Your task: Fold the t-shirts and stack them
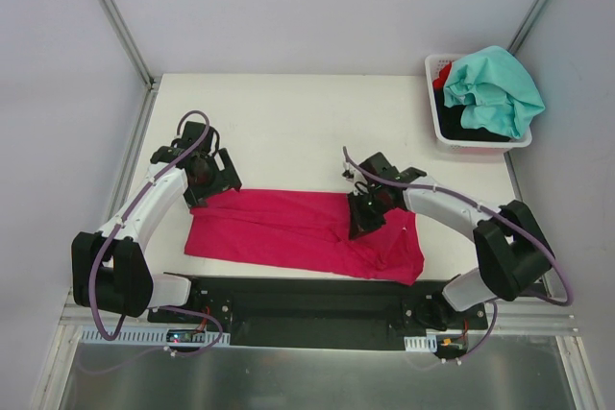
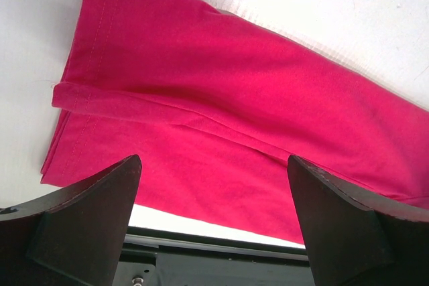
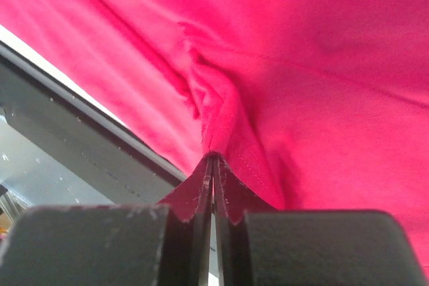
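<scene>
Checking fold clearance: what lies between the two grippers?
The magenta t-shirt spans from the left gripper to the right gripper; the top view shows it.

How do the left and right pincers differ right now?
The left pincer is wide open; the right pincer is shut. The left one grips nothing, while the right one pinches a fold of the pink shirt. The left is at the shirt's left end, the right nearer its right end. Both are black, two-fingered and over the same shirt.
</scene>
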Motion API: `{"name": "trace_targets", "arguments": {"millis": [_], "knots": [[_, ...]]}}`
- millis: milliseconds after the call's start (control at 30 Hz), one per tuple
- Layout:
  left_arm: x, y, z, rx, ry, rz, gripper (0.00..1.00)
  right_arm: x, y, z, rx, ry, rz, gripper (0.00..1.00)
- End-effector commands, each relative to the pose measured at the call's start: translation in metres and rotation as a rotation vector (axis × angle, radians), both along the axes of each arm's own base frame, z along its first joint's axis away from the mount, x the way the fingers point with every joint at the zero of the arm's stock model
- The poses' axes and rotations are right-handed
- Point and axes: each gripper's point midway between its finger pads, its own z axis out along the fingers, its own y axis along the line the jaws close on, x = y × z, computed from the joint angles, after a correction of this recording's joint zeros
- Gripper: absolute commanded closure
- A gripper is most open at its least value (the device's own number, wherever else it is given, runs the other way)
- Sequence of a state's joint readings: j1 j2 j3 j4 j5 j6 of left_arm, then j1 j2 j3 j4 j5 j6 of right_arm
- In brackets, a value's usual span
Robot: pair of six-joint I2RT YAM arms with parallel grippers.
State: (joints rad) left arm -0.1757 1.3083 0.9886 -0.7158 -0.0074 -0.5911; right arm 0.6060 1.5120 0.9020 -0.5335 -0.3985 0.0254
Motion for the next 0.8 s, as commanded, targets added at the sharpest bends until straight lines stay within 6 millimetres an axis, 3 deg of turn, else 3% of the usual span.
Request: {"name": "trace_targets", "arguments": {"millis": [0, 133, 400, 433, 500, 600, 767], "knots": [[0.002, -0.002, 0.01, -0.015, -0.015, 0.012, 0.09, -0.032, 0.007, 0.002, 0.001, 0.046, 0.02, 0.96], [0.003, -0.002, 0.01, -0.015, -0.015, 0.012, 0.09, -0.06, 0.017, -0.014, -0.039, 0.076, 0.082, 0.96], [0.001, -0.004, 0.013, -0.026, -0.022, 0.0, 0.09, -0.089, 0.022, -0.046, -0.158, 0.126, 0.179, 0.91], [0.002, -0.004, 0.013, -0.025, -0.024, -0.002, 0.09, -0.09, 0.023, -0.046, -0.163, 0.123, 0.187, 0.89], [0.002, -0.005, 0.012, -0.026, -0.02, -0.002, 0.09, -0.087, 0.03, -0.043, -0.164, 0.107, 0.203, 0.72], [0.002, -0.006, 0.013, -0.032, -0.019, -0.003, 0.09, -0.084, 0.03, -0.038, -0.186, 0.095, 0.209, 0.6], [0.005, -0.005, 0.017, -0.025, -0.035, -0.011, 0.09, -0.066, 0.036, -0.015, -0.197, 0.02, 0.218, 0.52]]}}
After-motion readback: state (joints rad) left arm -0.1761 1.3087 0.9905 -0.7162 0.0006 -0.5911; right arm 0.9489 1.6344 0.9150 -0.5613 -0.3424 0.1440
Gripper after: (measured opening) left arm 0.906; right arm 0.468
